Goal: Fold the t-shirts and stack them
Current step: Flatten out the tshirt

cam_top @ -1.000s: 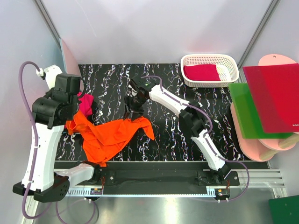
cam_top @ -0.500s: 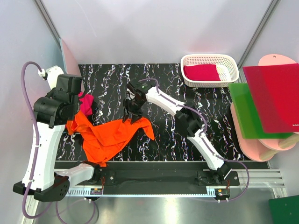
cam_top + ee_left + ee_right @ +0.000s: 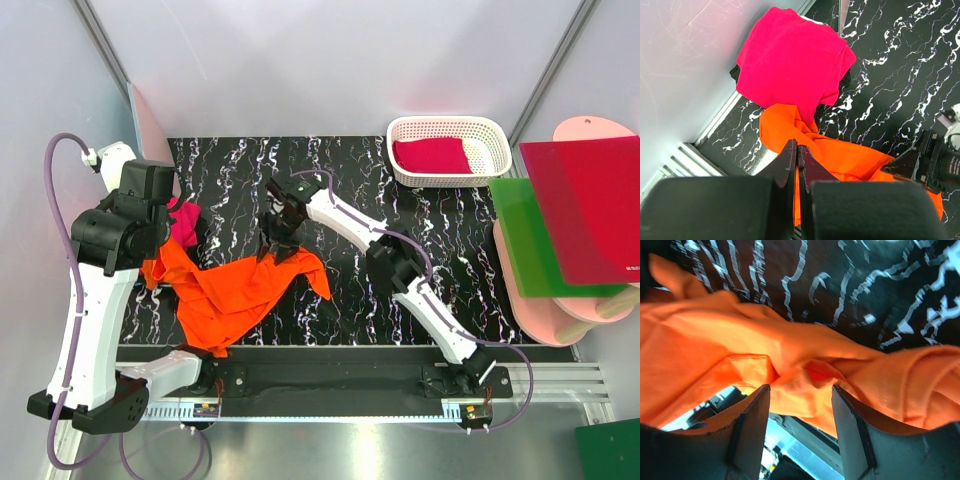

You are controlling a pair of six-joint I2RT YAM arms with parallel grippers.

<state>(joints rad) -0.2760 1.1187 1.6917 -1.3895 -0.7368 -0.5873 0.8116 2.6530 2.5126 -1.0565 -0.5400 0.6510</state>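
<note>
On your counter (image 3: 400,200) the orange t-shirt (image 3: 235,290) lies crumpled left of centre, long axis left to right, the magenta t-shirt (image 3: 790,60) just beyond its left end. Your left hand (image 3: 798,150) pinches that end. Your right hand (image 3: 800,395), jaws apart, straddles the shirt's right-hand edge and is the nearer to it.

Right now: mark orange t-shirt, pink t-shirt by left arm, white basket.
orange t-shirt (image 3: 235,290), top view, cloth middle
pink t-shirt (image 3: 790,60), left wrist view, its middle
white basket (image 3: 440,181), top view, near rim

The left arm (image 3: 88,310) and right arm (image 3: 440,322) are wearing white shells over black joints, with black fingers (image 3: 751,427), and are trailing lilac cables (image 3: 46,165).
</note>
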